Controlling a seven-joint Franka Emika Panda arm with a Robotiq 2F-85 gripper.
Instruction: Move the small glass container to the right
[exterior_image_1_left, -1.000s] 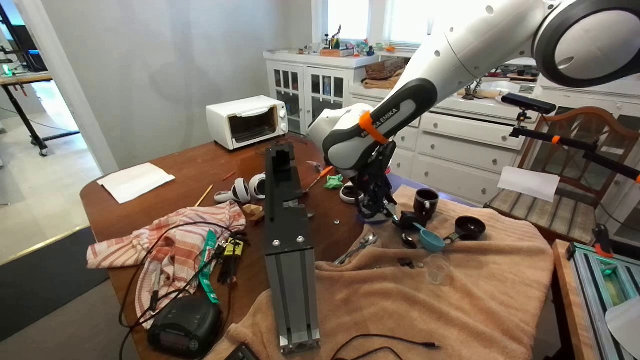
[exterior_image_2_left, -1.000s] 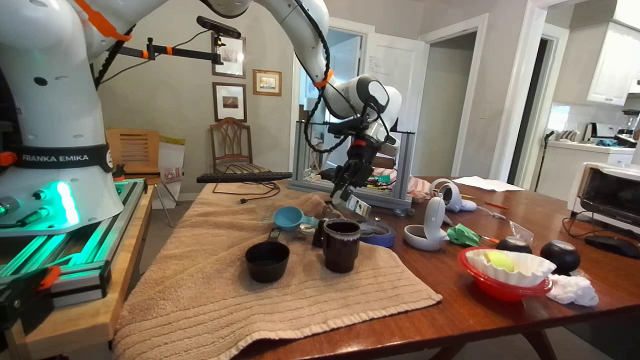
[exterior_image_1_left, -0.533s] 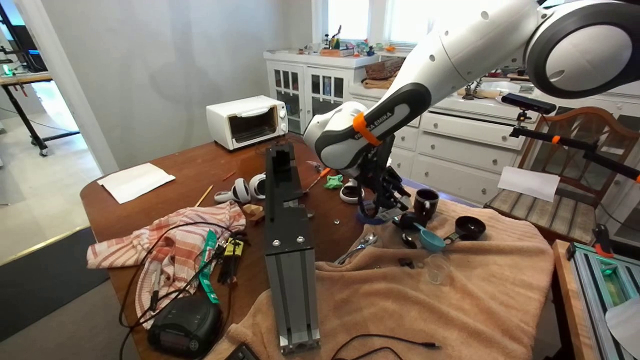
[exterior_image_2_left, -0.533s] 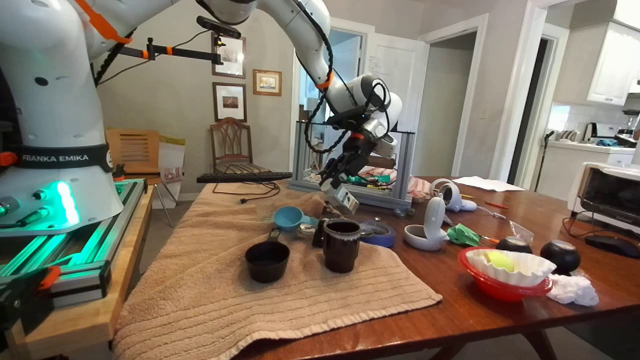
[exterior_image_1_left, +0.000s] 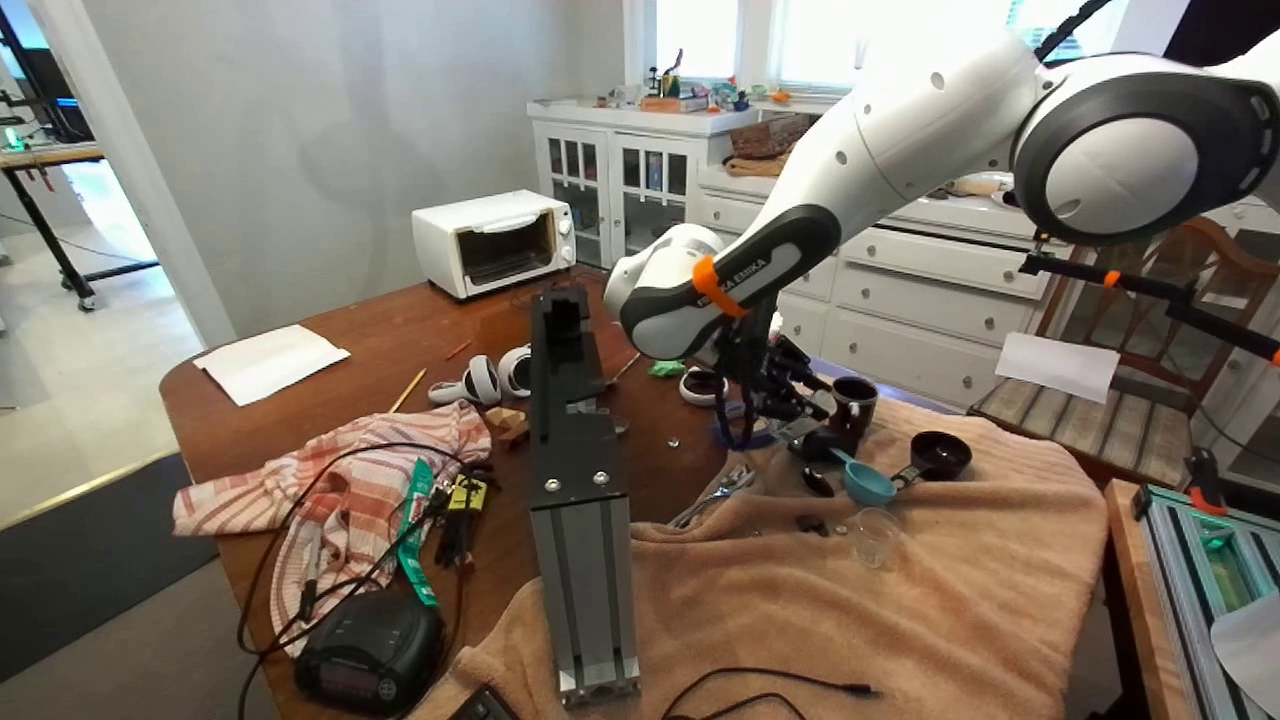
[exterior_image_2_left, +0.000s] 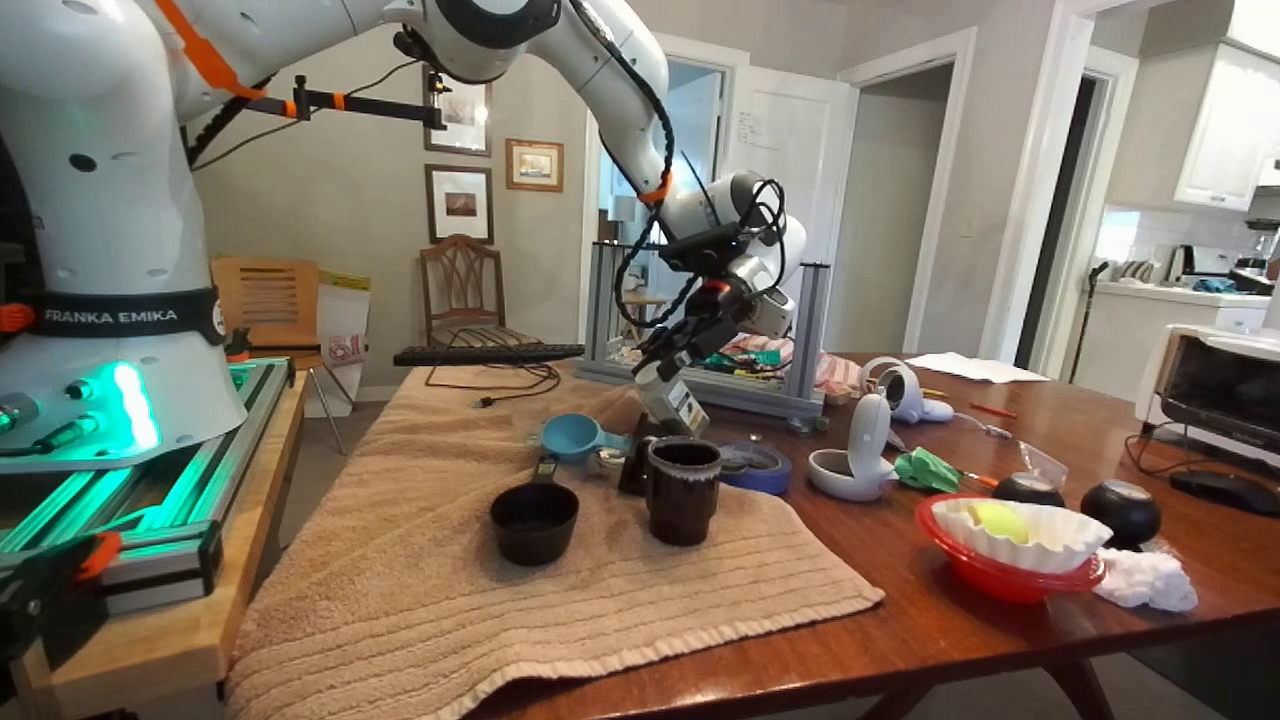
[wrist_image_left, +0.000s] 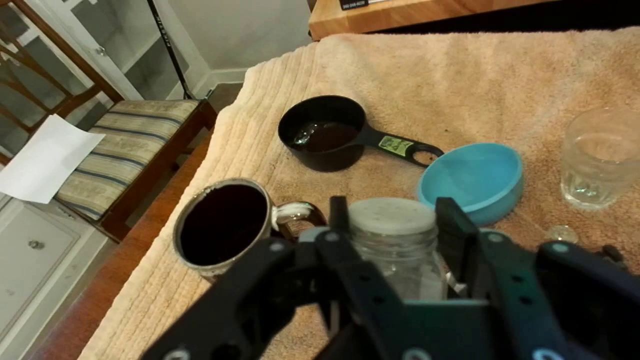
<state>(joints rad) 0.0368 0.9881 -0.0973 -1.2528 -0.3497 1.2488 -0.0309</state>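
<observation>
The small glass container is a clear jar (wrist_image_left: 400, 250) with a whitish lid, between the fingers of my gripper (wrist_image_left: 392, 215) in the wrist view. The fingers are shut on it just around the lid and neck. In both exterior views the jar (exterior_image_2_left: 678, 402) (exterior_image_1_left: 800, 428) hangs tilted from the gripper (exterior_image_2_left: 657, 368) (exterior_image_1_left: 815, 402), seemingly above the towel. It is close to the dark brown mug (exterior_image_2_left: 684, 490), which stands to its left in the wrist view (wrist_image_left: 225, 225). The jar's lower part is hidden by the gripper in the wrist view.
A blue scoop (wrist_image_left: 472, 180), a black measuring cup (wrist_image_left: 322, 132) and a clear cup (wrist_image_left: 600, 155) rest on the tan towel (exterior_image_2_left: 430, 600). A blue tape roll (exterior_image_2_left: 765, 472) lies beside the mug. A metal frame (exterior_image_1_left: 580, 560) stands on the table.
My gripper has carried the jar toward the mug and blue scoop, rightward in one exterior view and leftward in the other. The jar's tilt has changed, and the arm's elbow has lowered.
</observation>
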